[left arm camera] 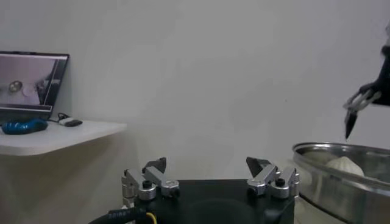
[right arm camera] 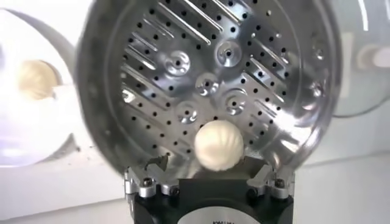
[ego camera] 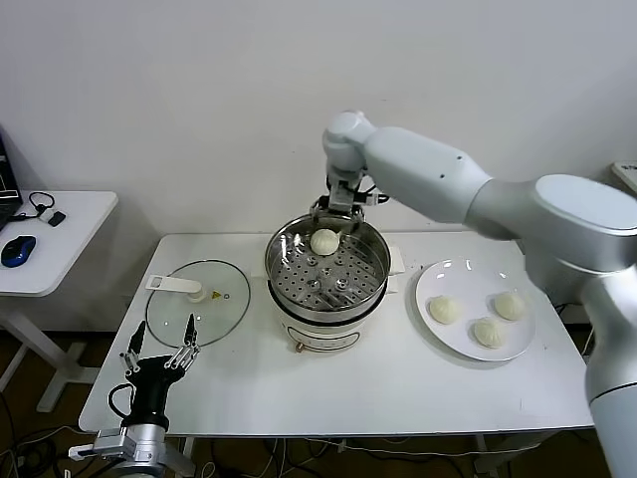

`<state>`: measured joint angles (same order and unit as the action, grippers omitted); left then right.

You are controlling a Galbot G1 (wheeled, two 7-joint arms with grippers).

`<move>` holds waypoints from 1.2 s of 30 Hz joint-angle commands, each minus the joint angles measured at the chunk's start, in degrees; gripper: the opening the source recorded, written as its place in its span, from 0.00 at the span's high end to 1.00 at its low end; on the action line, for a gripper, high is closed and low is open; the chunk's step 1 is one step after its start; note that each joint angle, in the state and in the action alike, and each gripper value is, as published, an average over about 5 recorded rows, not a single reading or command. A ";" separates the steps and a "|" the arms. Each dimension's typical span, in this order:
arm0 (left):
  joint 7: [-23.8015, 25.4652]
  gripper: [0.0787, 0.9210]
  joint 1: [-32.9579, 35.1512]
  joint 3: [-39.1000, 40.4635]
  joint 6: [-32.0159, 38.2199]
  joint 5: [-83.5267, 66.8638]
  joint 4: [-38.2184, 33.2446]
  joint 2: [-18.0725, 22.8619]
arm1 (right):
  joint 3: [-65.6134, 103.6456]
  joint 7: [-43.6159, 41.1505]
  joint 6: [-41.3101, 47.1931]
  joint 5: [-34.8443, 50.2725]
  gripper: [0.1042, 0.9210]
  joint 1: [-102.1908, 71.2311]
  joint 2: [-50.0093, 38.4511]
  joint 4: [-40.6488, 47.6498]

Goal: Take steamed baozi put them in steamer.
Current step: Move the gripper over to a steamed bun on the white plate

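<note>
White tabletop [ego camera: 398, 383] against a pale wall, right hand [ego camera: 338, 213] spread wide over the steamer's [ego camera: 326, 271] far rim, one baozi [ego camera: 324, 241] on the perforated tray below it (three more on the plate [ego camera: 476, 310]), left hand [ego camera: 157, 356] parked open beside the glass lid [ego camera: 197, 303].

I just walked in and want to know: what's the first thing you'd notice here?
The right gripper hangs with open jaws over the far rim of the shiny steamer mid-table, above one steamed baozi lying on the holed tray. Three more buns wait on the white plate to the steamer's right.
</note>
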<state>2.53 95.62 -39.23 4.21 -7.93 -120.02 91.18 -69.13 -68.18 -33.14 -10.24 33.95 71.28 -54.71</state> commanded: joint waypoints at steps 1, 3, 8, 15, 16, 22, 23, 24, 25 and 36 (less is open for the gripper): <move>0.03 0.12 0.52 0.05 0.24 -0.12 0.00 -0.34 | -7.58 -1.78 12.81 16.74 0.12 8.06 -14.45 -4.35; 0.02 0.12 0.88 -0.04 0.38 -0.30 -0.08 -0.55 | -8.32 -2.52 16.42 18.83 0.12 7.89 -16.65 -2.23; 0.00 0.12 1.43 -0.18 0.58 -0.53 -0.22 -0.74 | -10.25 -3.66 23.22 23.86 0.12 7.41 -20.35 1.41; 0.01 0.12 2.30 -0.11 0.82 -0.49 -0.95 -0.76 | -10.87 -3.14 31.94 28.46 0.12 2.26 -24.87 0.66; 0.01 0.12 2.43 -0.12 0.86 -0.49 -1.04 -0.75 | -10.80 -2.92 33.02 28.69 0.12 1.19 -25.45 0.28; -0.03 0.12 3.08 -0.14 1.01 -0.61 -1.28 -0.57 | -8.62 -1.10 37.52 28.95 0.12 -5.94 -28.03 -0.64; -0.03 0.12 3.15 -0.14 1.01 -0.68 -1.31 -0.56 | -8.12 -0.76 37.95 28.84 0.12 -7.08 -28.24 -0.61; -0.04 0.12 3.21 -0.14 1.00 -0.74 -1.34 -0.55 | -7.74 -0.52 38.28 28.72 0.12 -7.97 -28.37 -0.60; -0.04 0.12 3.23 -0.14 0.99 -0.79 -1.34 -0.55 | -7.42 -0.35 38.54 28.56 0.12 -8.78 -28.48 -0.63; -0.10 0.12 3.01 -0.01 1.13 -0.71 -0.47 -0.39 | -4.38 0.13 39.84 25.63 0.12 -14.97 -26.23 0.16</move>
<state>2.45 98.49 -39.28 5.24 -8.61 -120.80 90.70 -75.40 -68.53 3.23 15.51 24.75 45.67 -55.13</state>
